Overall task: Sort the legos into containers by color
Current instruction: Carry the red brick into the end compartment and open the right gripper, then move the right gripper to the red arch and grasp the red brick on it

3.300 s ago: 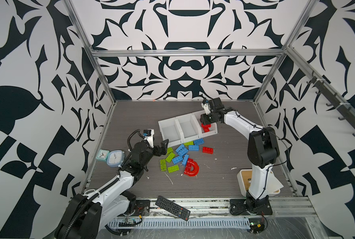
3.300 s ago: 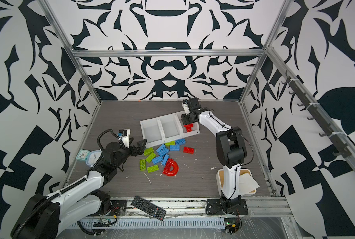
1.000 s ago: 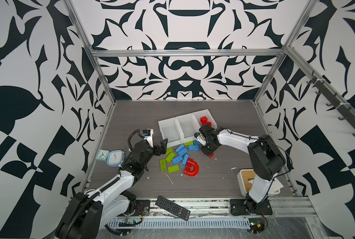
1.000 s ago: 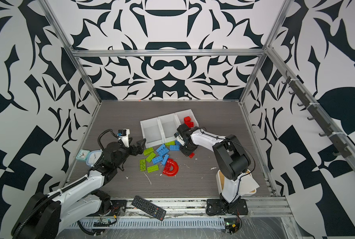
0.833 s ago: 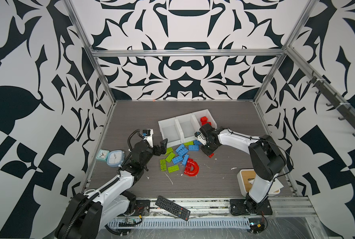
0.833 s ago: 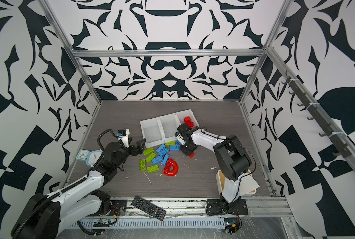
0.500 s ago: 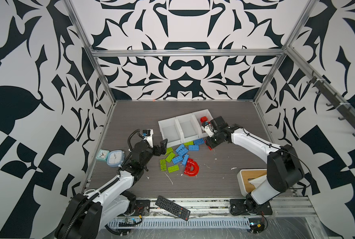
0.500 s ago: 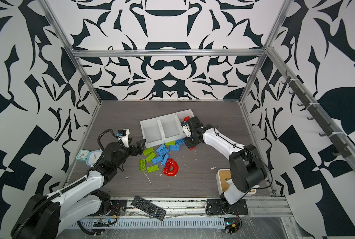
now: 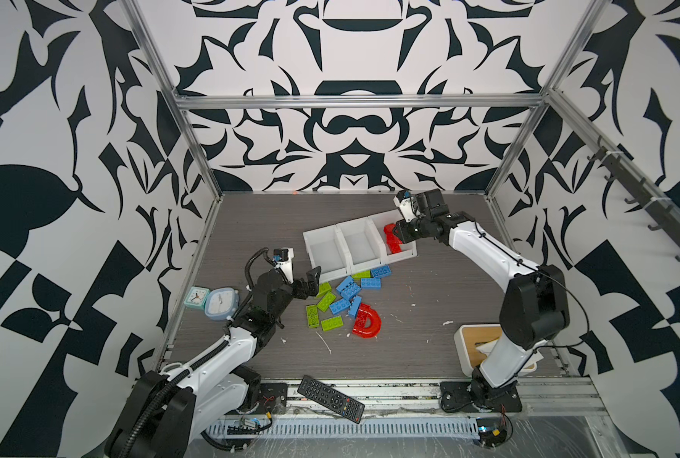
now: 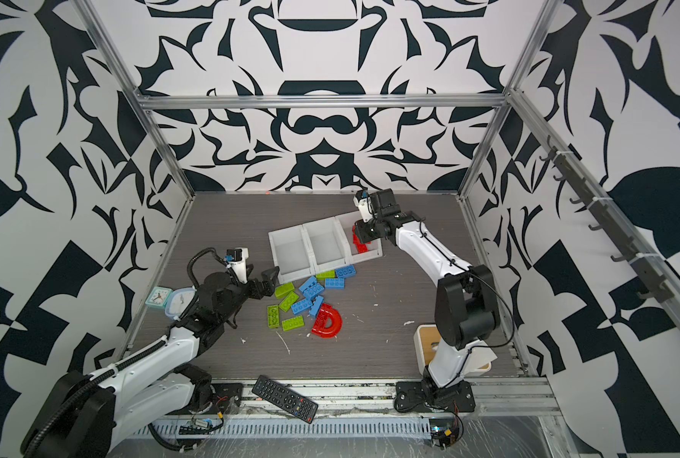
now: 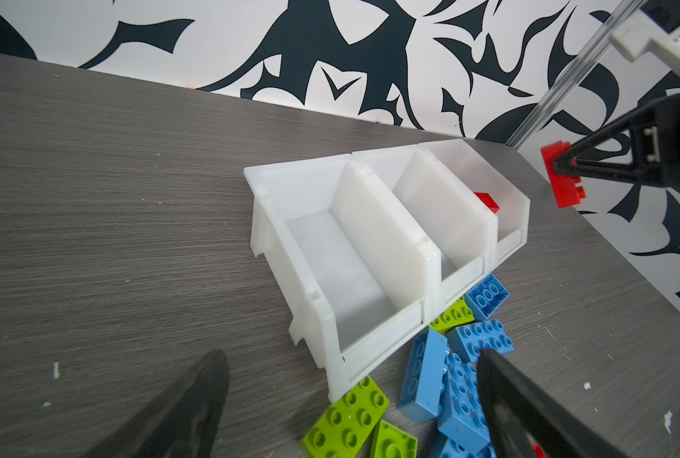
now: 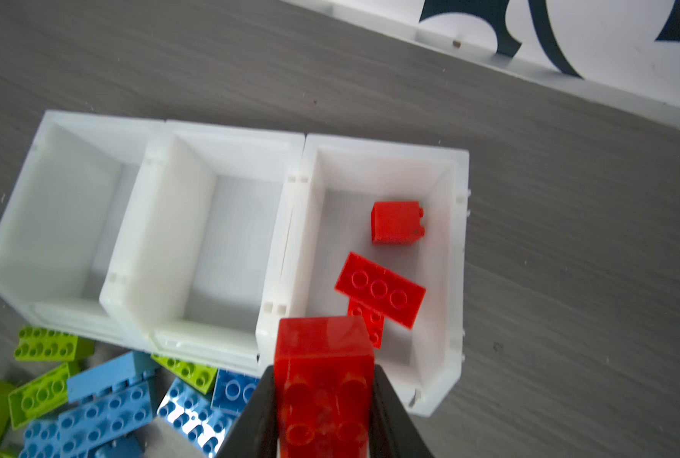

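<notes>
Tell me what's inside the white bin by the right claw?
A small red block, and a long red brick lying on another red brick. The held red brick hides the bin's front corner.

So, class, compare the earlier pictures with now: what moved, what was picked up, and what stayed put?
The right gripper went down to the table by the pile, closed on a loose red brick and carried it up over the right-hand bin, holding it there. The left gripper stayed open beside the pile; the pile and the red arches have not moved.
</notes>
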Robot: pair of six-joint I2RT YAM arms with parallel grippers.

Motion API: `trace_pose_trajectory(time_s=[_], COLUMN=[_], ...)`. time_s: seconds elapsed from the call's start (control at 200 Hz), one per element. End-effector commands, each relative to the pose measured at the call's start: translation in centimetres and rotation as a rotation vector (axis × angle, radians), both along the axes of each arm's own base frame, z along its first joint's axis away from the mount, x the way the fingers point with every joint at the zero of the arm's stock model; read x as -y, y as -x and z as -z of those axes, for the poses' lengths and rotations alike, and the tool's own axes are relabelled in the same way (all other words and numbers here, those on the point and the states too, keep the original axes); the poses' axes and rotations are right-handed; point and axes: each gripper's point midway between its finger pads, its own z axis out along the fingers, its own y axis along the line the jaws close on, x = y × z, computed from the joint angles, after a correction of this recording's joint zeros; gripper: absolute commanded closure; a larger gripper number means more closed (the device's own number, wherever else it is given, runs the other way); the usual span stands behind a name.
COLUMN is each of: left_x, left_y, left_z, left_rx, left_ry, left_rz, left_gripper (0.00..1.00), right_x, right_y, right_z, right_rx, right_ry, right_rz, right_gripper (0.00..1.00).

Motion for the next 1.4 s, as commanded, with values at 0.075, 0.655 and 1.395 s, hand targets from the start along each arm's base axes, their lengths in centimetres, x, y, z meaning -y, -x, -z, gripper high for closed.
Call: trace_pose_trajectory(time_s=[0.075,0.655,1.395], left_x=[0.3,0.3,-0.2], left_y=[-0.2,-0.3,-0.2], left_z=[-1.6,-1.4,-1.6], left_rx=[0.032,0.03,0.034], left_ry=[0.023,0.019,0.018], left_rz=[0.007,0.007,-0.019], left_gripper=[0.0,0.0,0.0], right_x=[-1.0,-1.0,-9.6], right_y=[-3.7,-6.2,23.8], right_z=[-1.2,0.9,5.2], right_rx=[0.04,-0.002,-0.371], right_ry=[-0.04,-0.02,-0.022], right_rz=[0.008,0.04,-0.022], right_gripper=[0.72,0.48,0.44])
